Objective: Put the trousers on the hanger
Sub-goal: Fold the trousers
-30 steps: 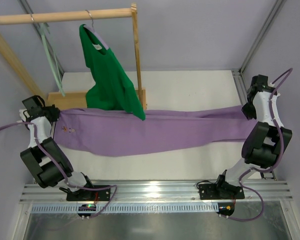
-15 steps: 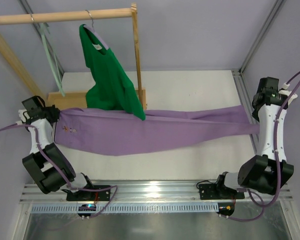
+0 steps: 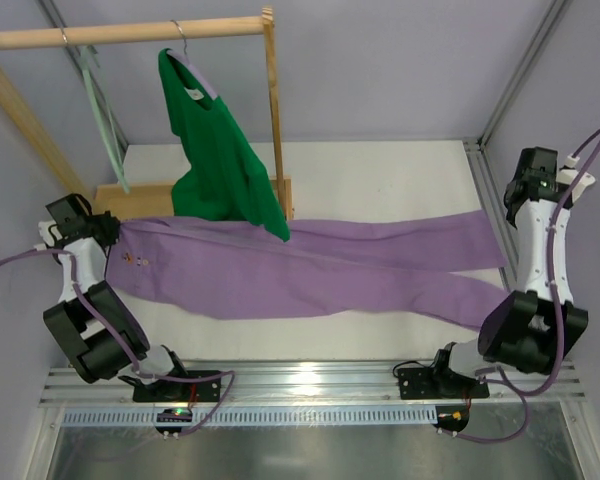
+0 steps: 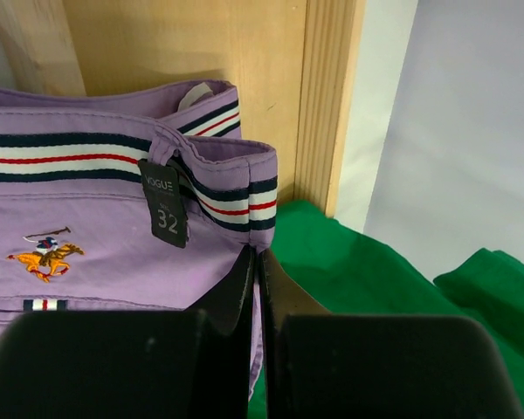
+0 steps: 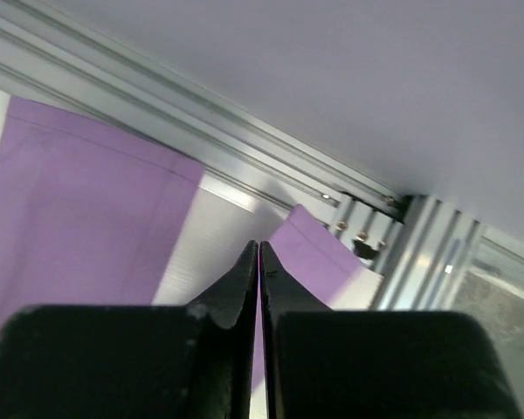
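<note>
Left gripper [image 3: 112,229] has its fingers pressed together on the waist end of the trousers [image 3: 310,270]; in the wrist view the fingertips meet at the edge of the striped waistband [image 4: 61,157], with lilac cloth caught between them. The right gripper [image 5: 258,250] is pressed together too, holding nothing, and hangs above the leg ends by the aluminium rail [image 5: 244,161] at the table's right edge.

The white table [image 3: 380,170] carries a wooden rack whose top rail [image 3: 120,33] runs across the far left corner. The trousers stretch across the table from left to right, the two legs fanning apart towards the right, both hems lying flat. A bright green top [image 3: 220,160] hangs from the rail on a metal-hooked hanger [image 3: 180,35], and its lower corner overlaps the trousers' far edge in the top view. The pale mint hanger [image 3: 105,120] hangs on the rail left of the top, bare and apart from the trousers. On the waistband sit a dark tag [image 4: 164,205] marked 32 and a small embroidered horse-and-rider logo [image 4: 45,255].
</note>
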